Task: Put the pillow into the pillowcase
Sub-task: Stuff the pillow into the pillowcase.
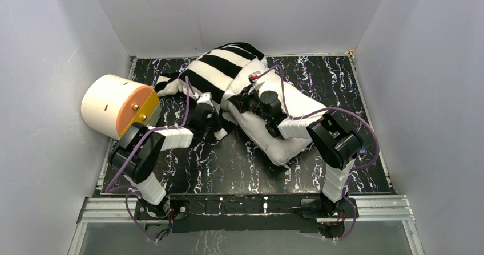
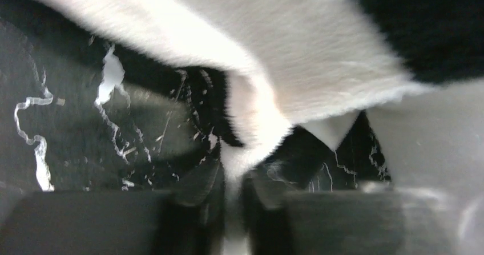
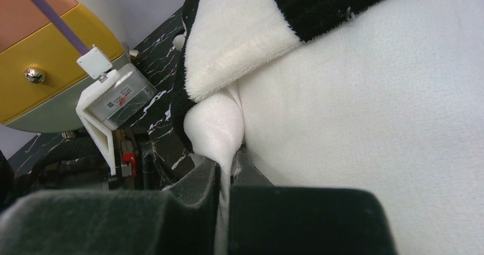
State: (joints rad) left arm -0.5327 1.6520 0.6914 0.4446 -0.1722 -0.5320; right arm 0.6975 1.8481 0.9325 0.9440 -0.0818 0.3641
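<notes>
Right claw (image 3: 225, 174) pinching pillow (image 3: 371, 124) corner, pillowcase (image 3: 240, 44) edge just above

Soft, even light from overhead in the top view; pale walls bright, faint shadows only under the arms on the tabletop (image 1: 240, 164). Slight bowing of straight lines toward the edges. Heavy smear across the left wrist view: pillowcase (image 2: 285, 44) pile and left fingers (image 2: 85, 221) both blurred, dim beneath the cloth. Sharper in the right wrist view: pillow (image 3: 371, 124) weave crisp, near-white at right, right fingers (image 3: 302, 221) along the bottom out of focus.
</notes>
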